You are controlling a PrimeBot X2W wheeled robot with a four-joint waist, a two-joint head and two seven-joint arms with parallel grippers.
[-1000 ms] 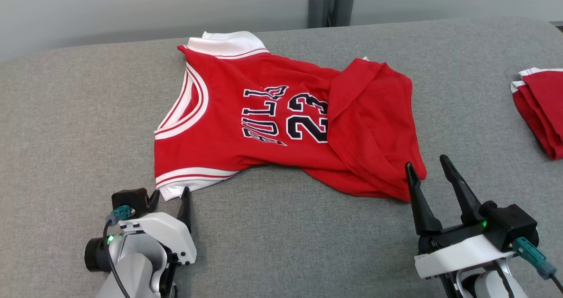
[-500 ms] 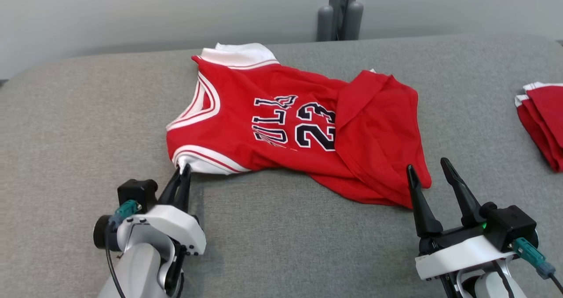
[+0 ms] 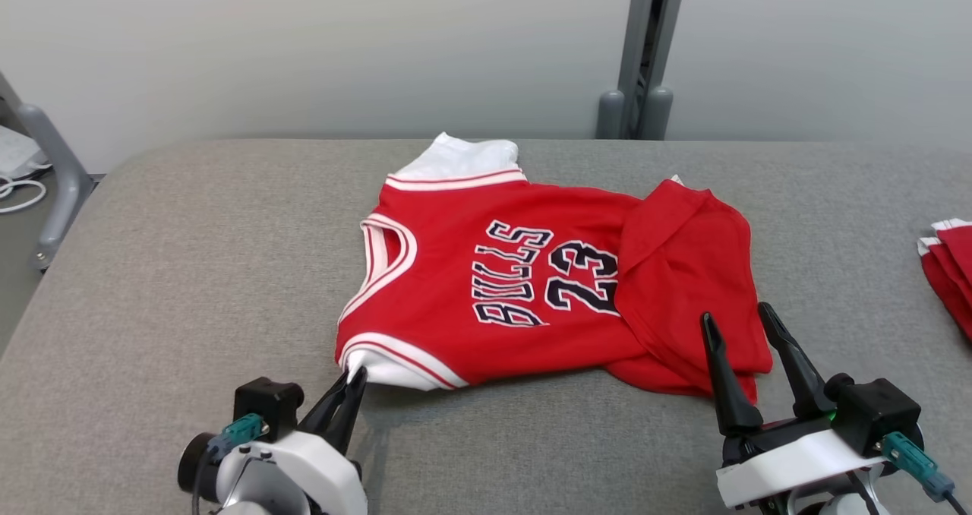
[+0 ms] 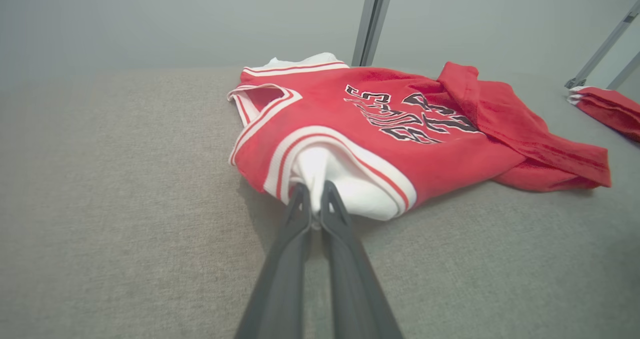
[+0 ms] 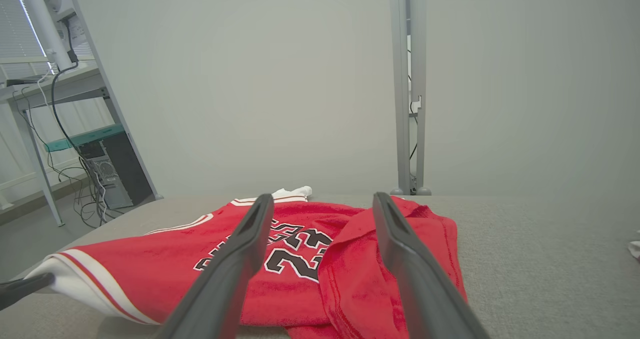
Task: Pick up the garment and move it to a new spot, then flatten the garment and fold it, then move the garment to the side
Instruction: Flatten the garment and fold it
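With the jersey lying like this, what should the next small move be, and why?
Probably the right gripper should dip forward and close on the near hem of the jersey. The left gripper is shut on the white sleeve, while the right stands open at the folded-over red edge, so a two-handed lift needs that second grip.

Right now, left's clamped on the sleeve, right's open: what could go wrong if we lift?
1. The left gripper pinches only the edge of the white sleeve of the jersey; such a small bite may slip under the fabric's weight.
2. The right gripper is open and holds nothing, so a one-sided lift would likely bunch the jersey and leave the folded-over flap doubled.
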